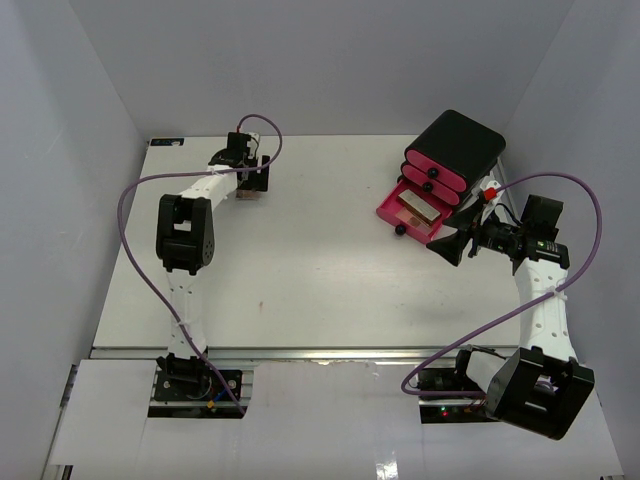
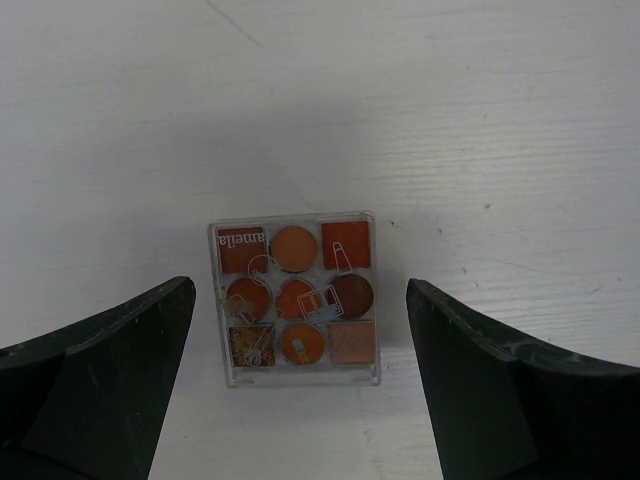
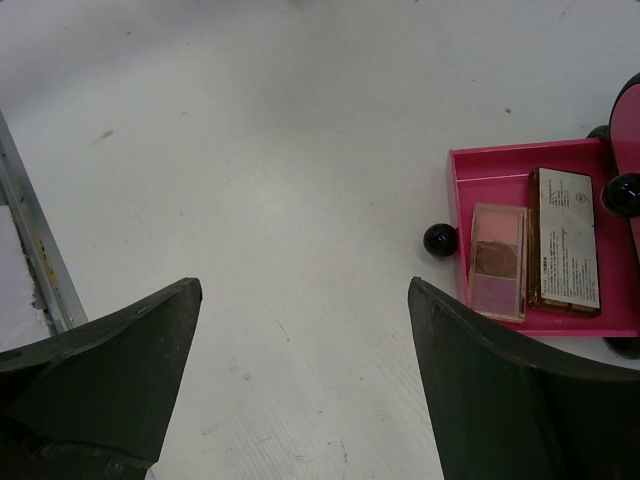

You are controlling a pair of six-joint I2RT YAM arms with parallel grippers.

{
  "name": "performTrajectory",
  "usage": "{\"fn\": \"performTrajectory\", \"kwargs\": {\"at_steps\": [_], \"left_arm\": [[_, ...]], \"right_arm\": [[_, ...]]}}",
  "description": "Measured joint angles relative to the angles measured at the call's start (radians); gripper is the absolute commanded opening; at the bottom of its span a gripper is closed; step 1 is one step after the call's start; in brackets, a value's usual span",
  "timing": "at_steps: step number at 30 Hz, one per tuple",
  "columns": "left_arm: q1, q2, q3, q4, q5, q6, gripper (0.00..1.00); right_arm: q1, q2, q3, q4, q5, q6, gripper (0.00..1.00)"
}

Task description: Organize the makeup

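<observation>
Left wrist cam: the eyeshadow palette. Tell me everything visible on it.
The eyeshadow palette is a small, nearly square clear-plastic case holding nine pans in a three-by-three grid. The pans are round and square, in orange, rust and brown, and one is glittery. One corner cell reads "amelia". Thin white line drawings overlie the pans, apparently printed on a closed clear lid. It lies flat on the white table, centred between the fingers of the open left pincer, which do not touch it.
</observation>
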Motion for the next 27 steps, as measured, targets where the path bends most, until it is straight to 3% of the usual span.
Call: {"fn": "performTrajectory", "kwargs": {"at_steps": [11, 17, 23, 27], "left_arm": [[0.002, 0.019, 0.000, 0.000, -0.011, -0.004, 0.98], [0.009, 0.020, 0.000, -0.004, -0.005, -0.038, 0.91], [0.025, 0.023, 0.000, -0.007, 0.028, -0.079, 0.83], [0.032, 0.023, -0.003, -0.004, 0.031, -0.103, 0.65]], "right_arm": [[0.000, 0.002, 0.000, 0.000, 0.000, 0.000, 0.90], [0.000, 0.005, 0.000, 0.000, 0.000, 0.000, 0.90], [0.000, 0.005, 0.000, 0.000, 0.000, 0.000, 0.90], [0.000, 0.005, 0.000, 0.000, 0.000, 0.000, 0.90]]}}
